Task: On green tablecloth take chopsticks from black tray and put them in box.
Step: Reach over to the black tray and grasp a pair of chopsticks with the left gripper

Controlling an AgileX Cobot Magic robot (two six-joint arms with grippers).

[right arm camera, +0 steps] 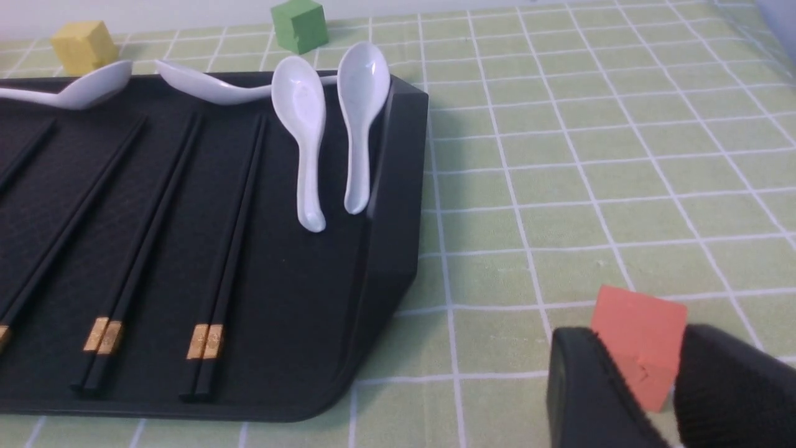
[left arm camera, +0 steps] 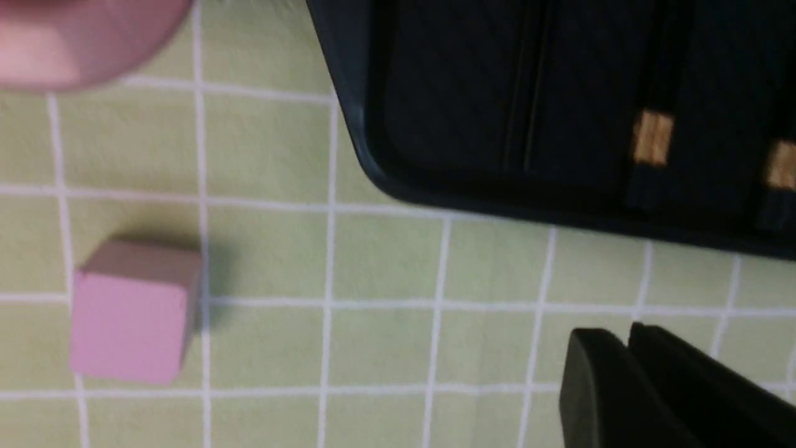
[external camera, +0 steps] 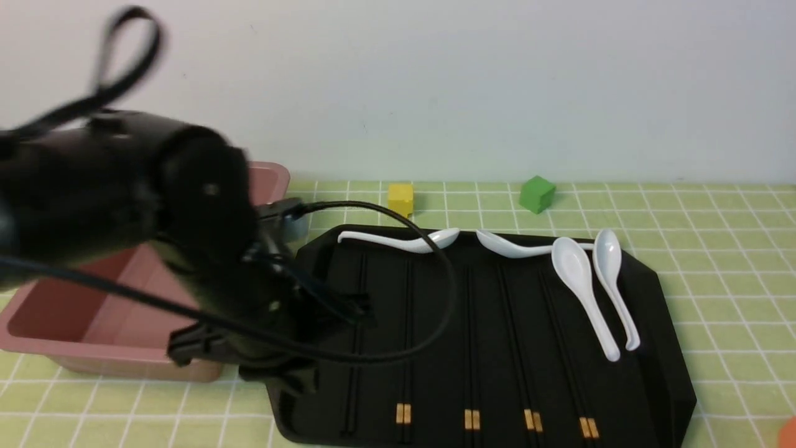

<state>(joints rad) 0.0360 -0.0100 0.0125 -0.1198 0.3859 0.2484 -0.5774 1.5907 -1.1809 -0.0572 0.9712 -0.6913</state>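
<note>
The left gripper [left arm camera: 612, 341] hangs over the green tablecloth [external camera: 715, 236], just off the near-left corner of the black tray [external camera: 660, 292]. Its fingers look pressed close together with nothing between them, though the wrist view is soft and only shows their tips. It seems to sit there because the plain chopsticks [external camera: 353, 348] are the leftmost pair in the tray, nearest that corner, and the box [external camera: 93, 364] stands just left of the tray, so the carry would be short. The chopsticks lie flat on the tray floor, side by side. Their long axis runs near to far, parallel to the gold-banded pairs [external camera: 472, 348] on their right. From where I stand, I can't tell which end is the tip. A grip across the pair would likely need the jaws spread first. White spoons [external camera: 584, 292] lie along the far and right parts of the tray, away from that pair. A pink cube [left arm camera: 130, 317] sits on the cloth, left of the gripper. Off to the right, the right gripper [right arm camera: 634, 358] hovers above the table with its fingers parted, empty, and an orange cube [right arm camera: 647, 314] shows through the gap.
</note>
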